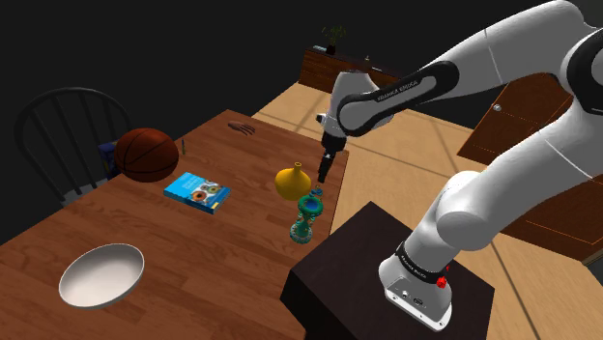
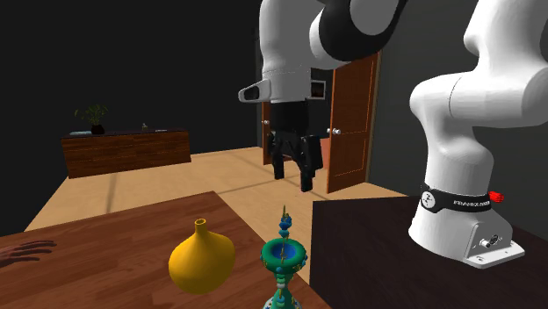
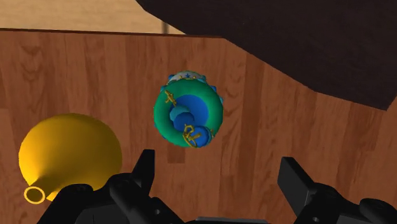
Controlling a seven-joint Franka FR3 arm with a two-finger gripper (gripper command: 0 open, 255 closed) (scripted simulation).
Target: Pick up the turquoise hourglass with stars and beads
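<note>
The hourglass (image 1: 306, 216) is turquoise-green with blue and gold trim and stands upright near the wooden table's edge, close to the dark stand. Seen from above, the hourglass (image 3: 188, 109) shows a green ring top with a blue centre. From the other side the hourglass (image 2: 284, 263) rises beside a yellow vase. My black gripper (image 1: 327, 170) hangs above and slightly behind it, apart from it. The gripper (image 2: 294, 172) is open, and the gripper (image 3: 216, 184) holds nothing between its spread fingers.
A yellow vase (image 1: 293, 181) stands right beside the hourglass. On the table (image 1: 145, 241) lie a blue book (image 1: 197, 190), a basketball (image 1: 147, 154) and a white bowl (image 1: 101, 275). A chair (image 1: 58, 126) stands behind. The dark stand (image 1: 377, 280) borders the table.
</note>
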